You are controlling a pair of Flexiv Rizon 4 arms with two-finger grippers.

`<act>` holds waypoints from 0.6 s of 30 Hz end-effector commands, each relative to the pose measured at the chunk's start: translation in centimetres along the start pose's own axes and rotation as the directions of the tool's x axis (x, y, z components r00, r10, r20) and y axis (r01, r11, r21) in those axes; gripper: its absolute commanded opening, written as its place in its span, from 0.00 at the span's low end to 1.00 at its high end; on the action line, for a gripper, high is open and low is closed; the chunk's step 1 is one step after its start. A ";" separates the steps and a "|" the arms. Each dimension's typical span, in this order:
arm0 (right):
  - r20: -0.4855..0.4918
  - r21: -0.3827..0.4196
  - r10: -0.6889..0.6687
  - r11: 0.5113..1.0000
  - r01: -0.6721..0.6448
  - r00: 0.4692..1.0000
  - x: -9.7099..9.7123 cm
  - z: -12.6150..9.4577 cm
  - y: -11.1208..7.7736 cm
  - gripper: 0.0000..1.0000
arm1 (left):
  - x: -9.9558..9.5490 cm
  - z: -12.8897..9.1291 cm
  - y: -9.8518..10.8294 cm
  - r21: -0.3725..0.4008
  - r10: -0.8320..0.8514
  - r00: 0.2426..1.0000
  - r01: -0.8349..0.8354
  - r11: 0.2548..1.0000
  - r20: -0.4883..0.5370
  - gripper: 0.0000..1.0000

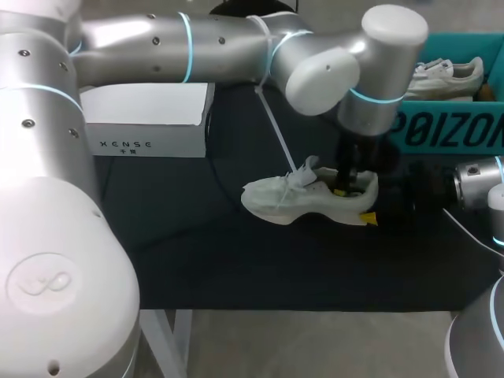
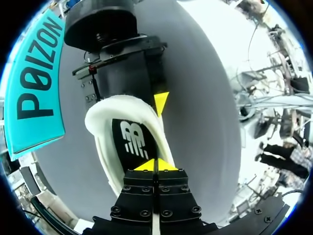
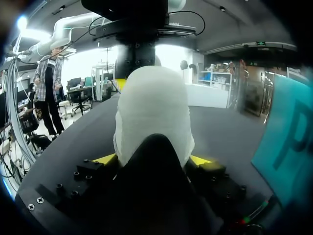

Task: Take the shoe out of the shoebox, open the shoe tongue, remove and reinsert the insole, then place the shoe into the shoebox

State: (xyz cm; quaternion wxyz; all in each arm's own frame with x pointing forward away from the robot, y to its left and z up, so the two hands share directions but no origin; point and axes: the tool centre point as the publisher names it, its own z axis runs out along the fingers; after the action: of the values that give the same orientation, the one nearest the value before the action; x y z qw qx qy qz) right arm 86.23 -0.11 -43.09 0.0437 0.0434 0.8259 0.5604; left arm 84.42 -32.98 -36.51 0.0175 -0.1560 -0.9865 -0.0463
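Shoe (image 1: 291,197), white and resting on its sole, is pictured at the middle of the dark table (image 1: 236,260), toe pointed toward a closed white box (image 1: 150,118) set at the far left. The left arm (image 1: 197,47) is stretched across from that side, and the left gripper (image 2: 156,165) is lowered into the shoe's opening, its yellow tips pressed together just over the black insole (image 2: 132,142); whether the insole's edge is caught between them cannot be told. At the heel, the shoe is clamped from both sides by the right gripper (image 3: 152,159), one yellow tip laid against each flank. Farther right, at the table's back edge, the teal shoebox (image 1: 449,130) is seen standing open, with a second white shoe (image 1: 445,75) lying inside it.
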 end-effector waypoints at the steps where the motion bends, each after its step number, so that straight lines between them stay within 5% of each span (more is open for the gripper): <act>1: 0.002 0.004 0.000 1.000 0.000 1.000 -0.1 0.2 -0.1 0.00 | -0.3 0.8 -0.4 -0.013 -0.002 1.000 0.002 1.000 0.000 0.00; 18: 0.002 0.004 0.000 1.000 0.000 1.000 -0.1 0.2 -0.1 0.00 | 0.9 2.4 0.5 -0.026 -0.032 0.999 0.032 0.999 -0.016 0.00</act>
State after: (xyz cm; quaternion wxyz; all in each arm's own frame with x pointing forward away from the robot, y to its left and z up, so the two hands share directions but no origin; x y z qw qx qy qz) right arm 86.21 -0.09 -43.10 0.0438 0.0430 0.8259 0.5605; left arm 83.70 -32.31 -38.44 0.0232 -0.1391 -0.9880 -0.0626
